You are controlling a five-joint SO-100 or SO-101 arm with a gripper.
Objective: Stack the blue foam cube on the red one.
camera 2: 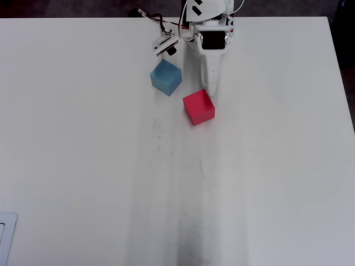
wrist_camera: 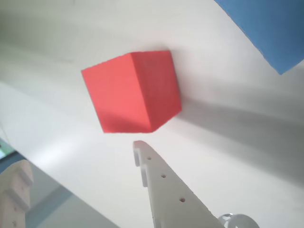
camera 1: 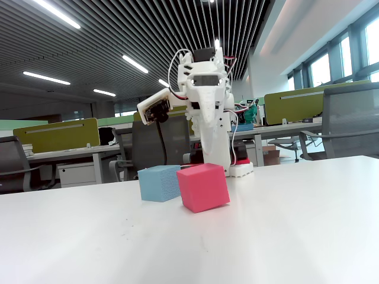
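Overhead view shows our end effector [camera 2: 209, 91] empty, fingers apart, beside the red cube [camera 2: 198, 107], while the blue cube [camera 2: 166, 77] sits untouched on the surface [camera 2: 83, 166], so no grasp yet.

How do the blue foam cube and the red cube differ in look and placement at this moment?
The blue foam cube is light sky blue with a finely textured surface; the red cube is pinkish red with smooth faces. In the overhead view the blue one lies up and left, beside the arm, while the red one sits just beyond the gripper tip. Both rest on the white table, apart, unstacked, and look about the same size.
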